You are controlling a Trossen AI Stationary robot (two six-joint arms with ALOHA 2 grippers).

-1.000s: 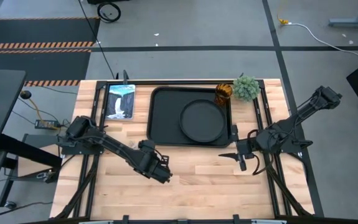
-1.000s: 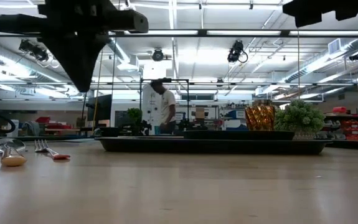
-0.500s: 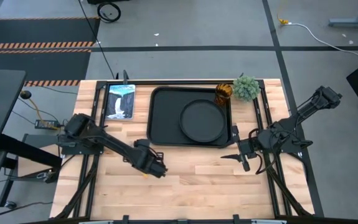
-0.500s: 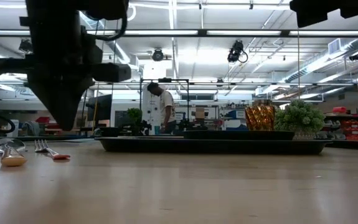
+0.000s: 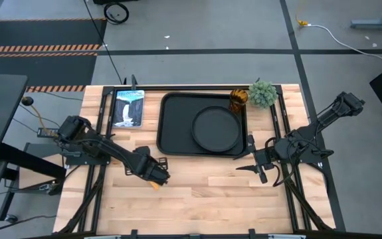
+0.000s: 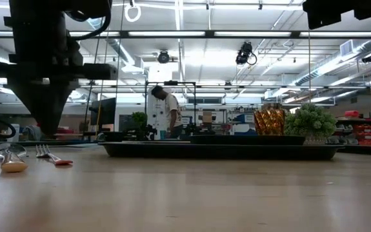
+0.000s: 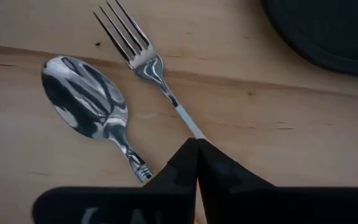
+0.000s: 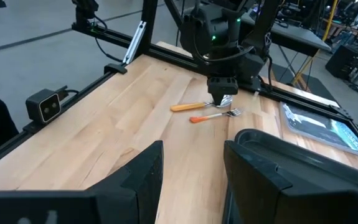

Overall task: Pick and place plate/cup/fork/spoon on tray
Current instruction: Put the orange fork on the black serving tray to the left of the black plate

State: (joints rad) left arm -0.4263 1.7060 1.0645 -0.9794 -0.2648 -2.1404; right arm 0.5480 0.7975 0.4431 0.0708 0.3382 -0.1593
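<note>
The fork [image 7: 160, 74] and the spoon [image 7: 85, 102] lie flat and side by side on the wooden table, left of the tray [image 5: 171, 126]. Both have silver heads and orange handles [image 8: 185, 107]. My left gripper [image 7: 197, 144] is shut and hovers just above the fork's handle; in the low view [image 6: 43, 132] its tip stands clear of the tabletop. The plate [image 5: 215, 129] lies in the tray. The amber cup [image 5: 238, 99] stands at the tray's far right corner. My right gripper [image 8: 194, 149] is open and empty by the tray's near right corner [image 5: 257, 169].
A small green potted plant [image 5: 262, 93] stands just right of the cup. A picture card [image 5: 128, 107] lies left of the tray at the far side. Bare wood stretches along the table's near side. A person stands in the room far behind the table [image 6: 167, 109].
My left gripper has moved toward the table's left edge and a little toward the far edge. It has also come down until it stands just above the fork and spoon. The fork and spoon have not moved.
</note>
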